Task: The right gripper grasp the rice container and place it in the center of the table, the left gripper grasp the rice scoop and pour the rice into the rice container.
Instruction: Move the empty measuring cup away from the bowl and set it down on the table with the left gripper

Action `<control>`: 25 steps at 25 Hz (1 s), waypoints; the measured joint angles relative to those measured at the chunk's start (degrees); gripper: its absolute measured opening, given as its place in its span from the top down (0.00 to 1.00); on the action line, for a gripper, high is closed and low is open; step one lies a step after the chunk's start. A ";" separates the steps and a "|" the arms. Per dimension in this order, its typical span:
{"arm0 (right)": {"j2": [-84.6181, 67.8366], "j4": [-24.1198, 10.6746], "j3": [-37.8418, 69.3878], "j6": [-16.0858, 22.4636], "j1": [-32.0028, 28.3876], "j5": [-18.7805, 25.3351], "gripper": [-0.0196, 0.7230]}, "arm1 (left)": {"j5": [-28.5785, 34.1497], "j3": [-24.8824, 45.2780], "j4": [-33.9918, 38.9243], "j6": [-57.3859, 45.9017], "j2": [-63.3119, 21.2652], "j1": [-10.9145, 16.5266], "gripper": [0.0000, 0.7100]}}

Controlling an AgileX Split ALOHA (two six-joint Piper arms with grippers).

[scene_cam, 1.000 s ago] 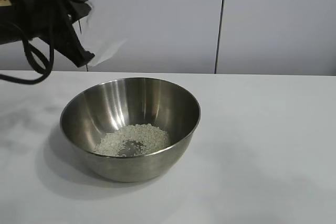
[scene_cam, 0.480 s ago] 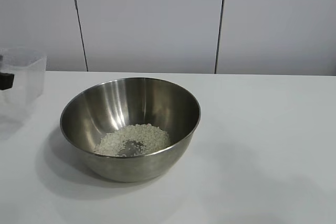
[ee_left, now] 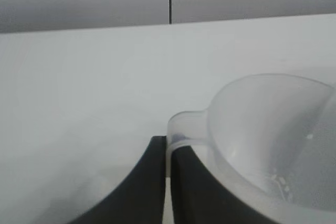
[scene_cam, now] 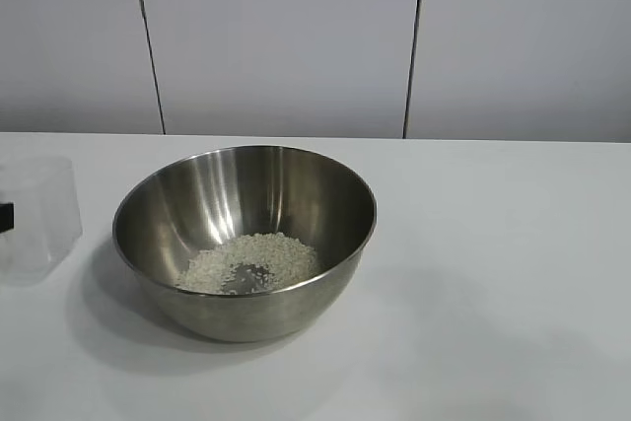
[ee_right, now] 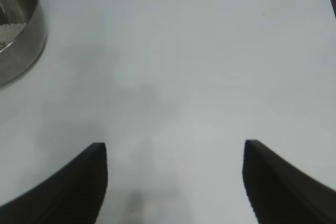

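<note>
The steel rice container (scene_cam: 245, 239) stands on the white table (scene_cam: 493, 273) left of centre, with a pile of rice (scene_cam: 251, 263) in its bottom. The clear rice scoop (scene_cam: 37, 216) stands upright at the table's far left edge, beside the bowl. My left gripper (ee_left: 168, 148) is shut on the scoop's handle (ee_left: 181, 127); the scoop's cup (ee_left: 278, 129) holds only a few grains. A black tip of it shows at the exterior view's left edge (scene_cam: 5, 216). My right gripper (ee_right: 173, 153) is open and empty above bare table, the bowl's rim (ee_right: 21, 30) far off to one side.
A white panelled wall (scene_cam: 296, 36) runs behind the table. The table's right half holds nothing.
The left arm has moved from above the bowl out to the left and lowered the scoop, now upright, to table level at the far left. The bowl and rice have not moved.
</note>
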 joint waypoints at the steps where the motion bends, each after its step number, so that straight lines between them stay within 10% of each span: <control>1: 0.00 0.00 0.00 0.00 0.00 0.00 0.31 | -0.10 0.00 0.06 -0.15 1.26 0.00 0.98; 9: 0.00 0.00 0.00 0.00 0.00 0.00 0.31 | -1.61 0.00 0.86 -0.82 2.03 0.06 0.96; 17: 0.00 0.00 0.00 0.00 0.00 -0.11 0.31 | -1.37 0.90 1.36 -2.50 2.43 0.06 0.57; 25: 0.00 0.00 0.00 0.00 0.00 -0.11 0.31 | -1.35 3.36 1.18 -2.34 2.43 0.06 0.53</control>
